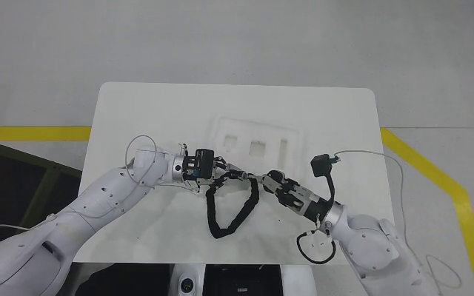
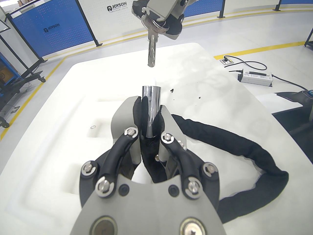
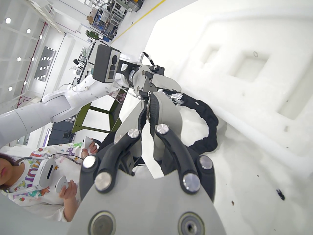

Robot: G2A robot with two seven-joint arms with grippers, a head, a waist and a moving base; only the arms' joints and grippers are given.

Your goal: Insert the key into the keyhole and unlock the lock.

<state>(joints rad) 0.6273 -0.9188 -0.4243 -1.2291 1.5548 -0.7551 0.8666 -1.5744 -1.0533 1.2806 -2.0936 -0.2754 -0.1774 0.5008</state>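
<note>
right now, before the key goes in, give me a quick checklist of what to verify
1. Left hand shut on the shiny chrome lock cylinder: ok.
2. Right hand shut on the head of the silver metal key: ok.
3. Key blade pointing at the cylinder's end, roughly in line: ok in the left wrist view.
4. Key tip inside the keyhole: not ok, a gap separates them.
5. Blade rotation matching the keyhole slot: cannot tell, the cylinder's end face is turned away.
6. Black fabric-sleeved chain out of the gap: ok, it lies aside on the white table.
</note>
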